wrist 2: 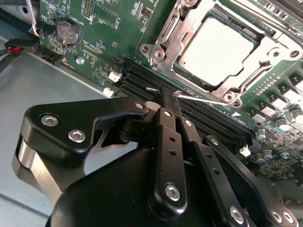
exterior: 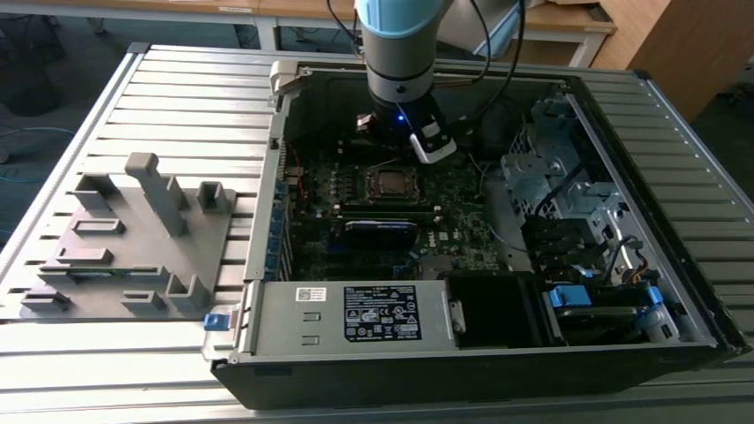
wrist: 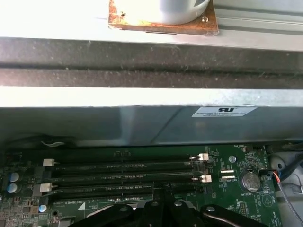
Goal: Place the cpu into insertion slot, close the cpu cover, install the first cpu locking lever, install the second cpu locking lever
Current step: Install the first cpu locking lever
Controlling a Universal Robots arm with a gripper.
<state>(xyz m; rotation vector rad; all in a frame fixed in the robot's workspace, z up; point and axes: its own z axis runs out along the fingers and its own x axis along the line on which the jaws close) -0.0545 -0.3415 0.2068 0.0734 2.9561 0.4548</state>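
Note:
The cpu (wrist 2: 215, 49) lies in the insertion slot (wrist 2: 158, 52), its pale silver top showing through the window of the cpu cover (wrist 2: 187, 21), which lies flat over it. A thin silvery locking lever (wrist 2: 203, 100) runs out from the socket's corner across the black memory slots. My gripper (wrist 2: 166, 97) is shut, and its tips sit right at that lever's free end; I cannot tell whether they hold it. In the exterior view the arm (exterior: 401, 79) reaches into the case just beyond the socket (exterior: 389, 183). In the first wrist view the gripper (wrist: 163, 191) hovers over the memory slots.
The open computer case (exterior: 271, 203) lies on a slatted table. Its metal wall (wrist: 142, 123) stands close behind the memory slots (wrist: 123, 177). A coin battery (wrist 2: 68, 30) and cables are nearby. A grey fixture block (exterior: 130, 238) sits at the exterior view's left.

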